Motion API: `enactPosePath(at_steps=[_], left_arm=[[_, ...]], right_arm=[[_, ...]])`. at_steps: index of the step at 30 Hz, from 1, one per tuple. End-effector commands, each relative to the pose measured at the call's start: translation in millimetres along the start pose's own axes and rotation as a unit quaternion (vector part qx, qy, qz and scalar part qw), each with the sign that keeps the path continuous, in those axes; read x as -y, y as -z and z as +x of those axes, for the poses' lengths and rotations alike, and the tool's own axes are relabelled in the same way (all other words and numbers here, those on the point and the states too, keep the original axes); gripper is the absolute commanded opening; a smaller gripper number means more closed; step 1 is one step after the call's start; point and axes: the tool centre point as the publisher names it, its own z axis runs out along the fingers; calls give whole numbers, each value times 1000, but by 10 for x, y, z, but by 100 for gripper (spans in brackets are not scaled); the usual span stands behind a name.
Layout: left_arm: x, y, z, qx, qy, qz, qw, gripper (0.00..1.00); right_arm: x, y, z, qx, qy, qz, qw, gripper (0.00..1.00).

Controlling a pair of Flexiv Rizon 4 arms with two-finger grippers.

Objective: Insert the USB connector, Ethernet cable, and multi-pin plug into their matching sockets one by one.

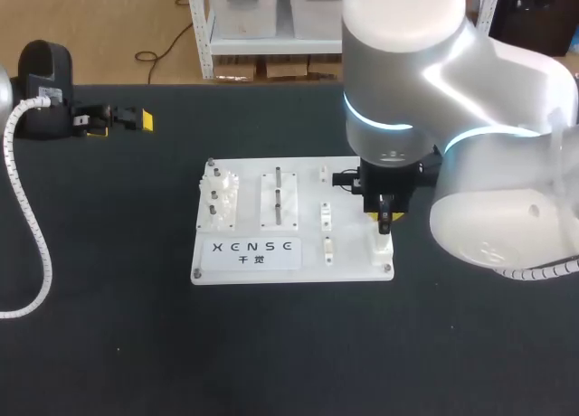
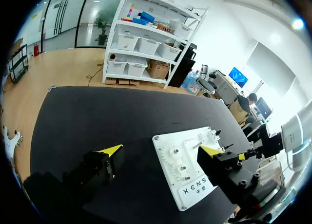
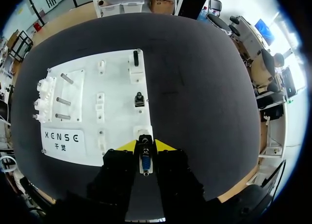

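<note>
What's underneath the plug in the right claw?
A white socket block at the white board's corner. The plug and right gripper cover its opening, so the inside cannot be seen.

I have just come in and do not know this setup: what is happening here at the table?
The right arm's tool is shut on a multi-pin plug and holds it over the white socket block at the corner of the white board. Two dark connectors seem to sit already in other sockets. The left tool is open, away from the board, holding nothing.
</note>
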Motion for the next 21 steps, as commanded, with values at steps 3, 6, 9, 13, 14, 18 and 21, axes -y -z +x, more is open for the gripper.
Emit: enactPosePath(at_steps=[3, 6, 9, 13, 14, 18, 21], left_arm=[[0, 0, 0, 0, 0, 0, 1000, 100], [0, 0, 0, 0, 0, 0, 1000, 100], [0, 0, 0, 0, 0, 0, 1000, 100], [0, 0, 0, 0, 0, 0, 1000, 100], [0, 0, 0, 0, 0, 0, 1000, 100], [0, 0, 0, 0, 0, 0, 1000, 100], [0, 0, 0, 0, 0, 0, 1000, 100]], right_arm=[[7, -14, 11, 2, -1, 1, 1000, 0], [5, -21, 10, 2, -1, 1, 1000, 0], [-1, -31, 9, 3, 0, 2, 1000, 0], [-2, -38, 9, 4, 2, 3, 1000, 0], [-2, -38, 8, 4, 2, 3, 1000, 0], [-1, -39, 9, 4, 2, 3, 1000, 0], [4, -45, 11, 4, 2, 2, 1000, 0]])
